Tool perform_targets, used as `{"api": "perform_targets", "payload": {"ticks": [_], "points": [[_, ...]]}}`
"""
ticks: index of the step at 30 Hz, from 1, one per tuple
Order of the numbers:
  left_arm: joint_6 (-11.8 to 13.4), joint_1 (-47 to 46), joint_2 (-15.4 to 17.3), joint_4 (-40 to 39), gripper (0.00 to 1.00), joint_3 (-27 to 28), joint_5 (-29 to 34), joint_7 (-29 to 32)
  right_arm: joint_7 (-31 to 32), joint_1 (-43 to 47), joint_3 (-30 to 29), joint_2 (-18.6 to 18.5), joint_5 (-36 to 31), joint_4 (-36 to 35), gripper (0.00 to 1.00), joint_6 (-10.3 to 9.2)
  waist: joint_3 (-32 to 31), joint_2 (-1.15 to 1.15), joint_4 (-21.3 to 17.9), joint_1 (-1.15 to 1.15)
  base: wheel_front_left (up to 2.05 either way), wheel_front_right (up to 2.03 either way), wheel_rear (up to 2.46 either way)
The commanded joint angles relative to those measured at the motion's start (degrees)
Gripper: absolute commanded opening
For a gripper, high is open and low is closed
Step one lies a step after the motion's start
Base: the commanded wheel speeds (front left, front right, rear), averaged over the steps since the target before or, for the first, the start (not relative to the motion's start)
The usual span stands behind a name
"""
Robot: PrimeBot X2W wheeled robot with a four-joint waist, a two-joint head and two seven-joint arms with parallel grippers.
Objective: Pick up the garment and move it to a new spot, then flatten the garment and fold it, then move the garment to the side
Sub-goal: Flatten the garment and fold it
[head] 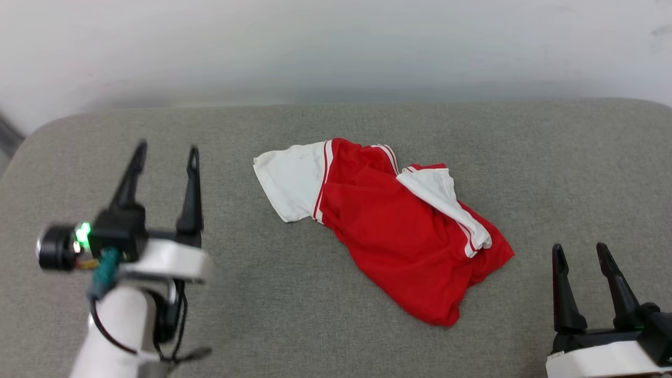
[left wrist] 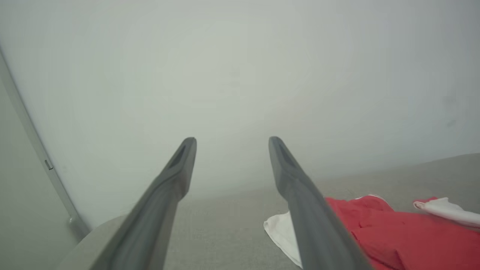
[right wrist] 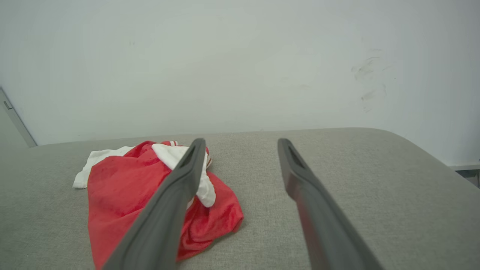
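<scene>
Centrally on grey cushion [head: 262, 294], crumpled garment [head: 399, 231], clear of left tool [head: 168, 148] and right tool [head: 578, 247], both spread wide.

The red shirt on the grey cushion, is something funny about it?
Yes. The garment lies crumpled in a heap on the grey cushion, not spread flat. One white sleeve sticks out at its left; the other sleeve is flopped across the red body. I see no tear.
</scene>
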Motion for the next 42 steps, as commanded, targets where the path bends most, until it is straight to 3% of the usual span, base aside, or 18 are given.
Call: {"api": "perform_targets", "payload": {"ticks": [1,6,11,18,26,34,42], "points": [[-0.4,-1.3,0.3,0.2,1.0,0.2,0.0,-0.1,-0.1,-1.1,0.1,0.1,-0.2,-0.3,1.0,-0.02,0.5,0.0,-0.3,0.0,0.0,0.0,0.0],[-4.4,-11.8,2.7,2.8,1.0,0.3,-0.8,-0.1,-0.1,-2.2,0.4,0.1,-1.0,-1.0,1.0,-0.03,2.8,0.0,-1.5,0.0,0.0,0.0,0.0],[-7.1,-22.2,5.5,4.8,1.0,-2.0,-1.8,4.2,-0.1,-3.5,0.1,0.1,-1.2,-2.0,1.0,-0.02,5.8,0.0,-2.7,0.0,0.0,0.0,0.0],[-8.4,-33.9,9.4,6.2,1.0,-7.8,-5.7,13.1,-0.1,-5.5,0.1,0.1,-1.6,-2.7,1.0,-0.02,9.8,0.0,-4.2,0.0,0.0,0.0,0.0],[-8.4,-43.1,15.7,11.6,1.0,-21.2,-16.4,29.3,-0.1,-7.5,0.7,0.1,-2.0,-3.2,1.0,-0.02,13.9,0.0,-5.9,0.0,0.0,0.0,0.0],[-8.5,-48.1,22.7,16.4,1.0,-34.4,-33.1,53.1,-0.1,-9.5,1.7,0.1,-1.9,-3.5,1.0,-0.02,17.9,0.0,-8.6,0.0,0.0,0.0,0.0],[-8.5,-48.6,26.3,16.7,1.0,-43.6,-42.7,67.2,-0.1,-10.8,2.3,0.1,-1.6,-3.7,1.0,-0.02,20.7,0.0,-10.3,0.0,0.0,0.0,0.0]]}}
